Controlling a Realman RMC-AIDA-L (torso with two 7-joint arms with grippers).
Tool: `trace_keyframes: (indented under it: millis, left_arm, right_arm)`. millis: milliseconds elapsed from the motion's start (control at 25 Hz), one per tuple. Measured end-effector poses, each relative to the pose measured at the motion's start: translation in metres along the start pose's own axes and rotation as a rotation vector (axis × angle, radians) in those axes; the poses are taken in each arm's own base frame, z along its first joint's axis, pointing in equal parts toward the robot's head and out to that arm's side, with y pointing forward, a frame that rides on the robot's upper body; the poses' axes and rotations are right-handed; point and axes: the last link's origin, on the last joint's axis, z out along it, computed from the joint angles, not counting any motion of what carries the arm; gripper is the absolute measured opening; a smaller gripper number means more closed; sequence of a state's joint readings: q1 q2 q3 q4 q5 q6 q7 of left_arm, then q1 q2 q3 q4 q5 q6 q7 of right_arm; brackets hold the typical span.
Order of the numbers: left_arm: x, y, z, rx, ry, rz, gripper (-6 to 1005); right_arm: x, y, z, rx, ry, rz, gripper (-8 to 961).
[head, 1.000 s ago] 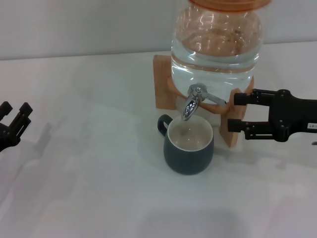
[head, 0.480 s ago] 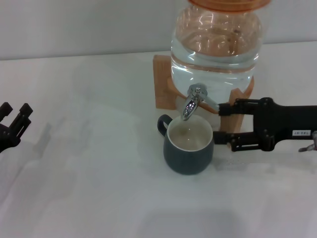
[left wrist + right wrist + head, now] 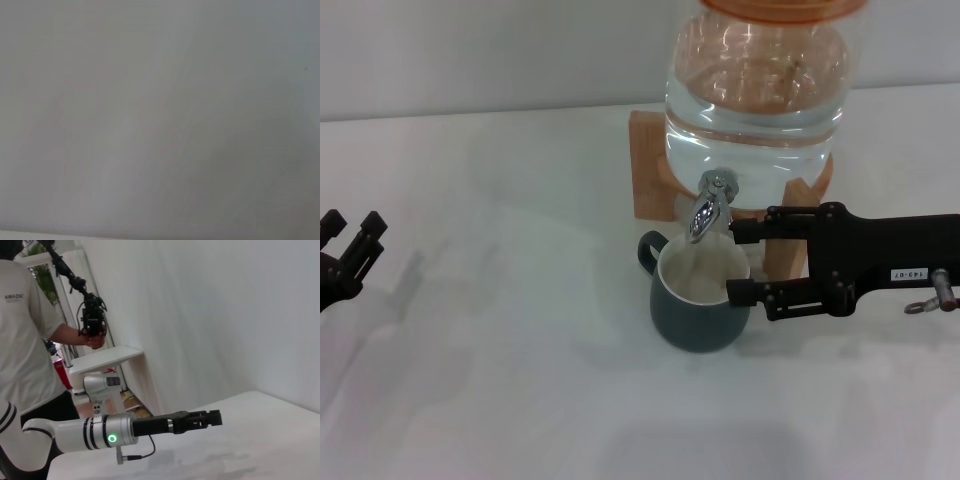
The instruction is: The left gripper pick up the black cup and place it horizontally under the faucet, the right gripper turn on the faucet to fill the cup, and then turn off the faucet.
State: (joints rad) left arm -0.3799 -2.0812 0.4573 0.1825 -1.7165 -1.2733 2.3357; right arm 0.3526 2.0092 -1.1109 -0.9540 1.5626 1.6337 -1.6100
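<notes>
Opening the faucet (image 3: 708, 207) is judged to be the step in hand, since the black cup (image 3: 700, 302) already stands upright on the counter (image 3: 520, 380) directly below the spout and looks barely filled yet. The right end effector (image 3: 736, 262) is held just beside the cup's rim, fingers apart, the upper one level with the spout and up against the lever, which it has pushed round. Backing away from the turned lever is called for next; the cup rim beneath could be knocked. Behind the cup, the clear water jar (image 3: 755, 90) rests on its wooden stand (image 3: 648, 165). The left end effector (image 3: 348, 243) is parked well apart from the cup, fingers spread and empty.
</notes>
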Motion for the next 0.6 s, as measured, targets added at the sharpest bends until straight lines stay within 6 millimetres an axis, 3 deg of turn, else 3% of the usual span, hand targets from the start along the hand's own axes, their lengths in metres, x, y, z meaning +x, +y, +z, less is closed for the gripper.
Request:
trace_keyframes:
  millis: [360,600]
  left_arm:
    - [-0.001,-0.001,-0.002,0.006,-0.001,0.001,566]
    - [0.001,-0.001,-0.001,0.003,0.000,0.006,565]
  right_arm:
    - [0.000,0.010,-0.002,-0.057,0.005,-0.004,798]
    - [0.000,0.019,0.013,-0.130,0.011,-0.007,797]
